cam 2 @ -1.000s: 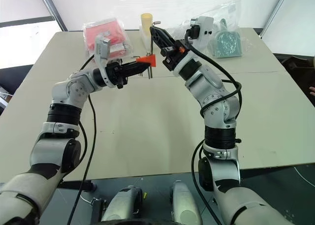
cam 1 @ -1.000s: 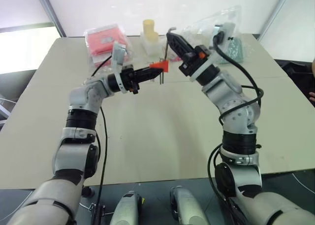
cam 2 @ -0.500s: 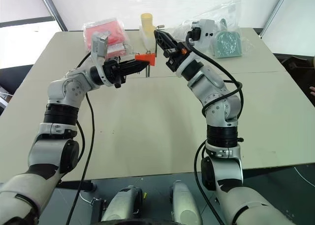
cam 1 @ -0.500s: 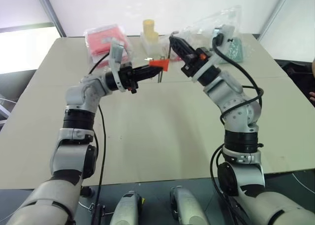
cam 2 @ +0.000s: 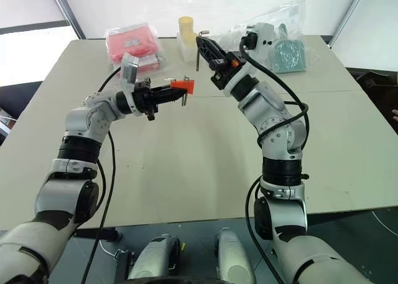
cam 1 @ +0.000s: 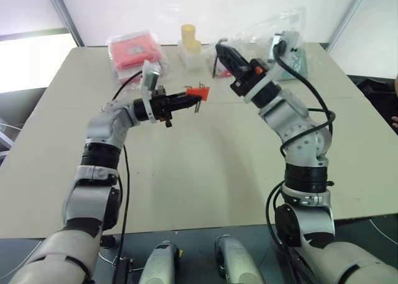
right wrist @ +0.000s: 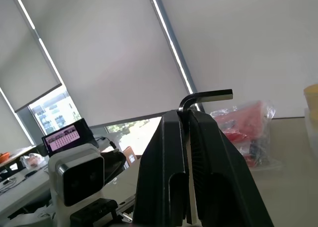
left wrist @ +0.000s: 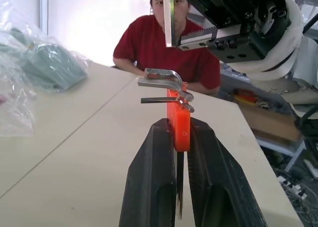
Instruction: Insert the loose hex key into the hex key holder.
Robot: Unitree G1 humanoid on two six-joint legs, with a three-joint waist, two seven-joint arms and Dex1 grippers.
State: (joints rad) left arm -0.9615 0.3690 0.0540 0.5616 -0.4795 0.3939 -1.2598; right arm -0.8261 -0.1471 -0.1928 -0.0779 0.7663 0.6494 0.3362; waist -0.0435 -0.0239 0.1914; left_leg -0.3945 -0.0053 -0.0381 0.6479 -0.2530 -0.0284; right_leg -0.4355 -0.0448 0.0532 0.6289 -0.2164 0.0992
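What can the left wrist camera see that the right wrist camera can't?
The left wrist view has the orange hex key holder pinched in the left tool, a person in a red shirt behind the table, and greenish bagged items. The right wrist view has window blinds, red packets in a bag and the key's bent end. Both show the loose hex key in the right tool.

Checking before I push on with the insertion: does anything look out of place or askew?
Nothing stands out. The left gripper is shut on the hex key holder, the right gripper on the loose hex key, both held apart above the table; bagged items lie at its far edge.
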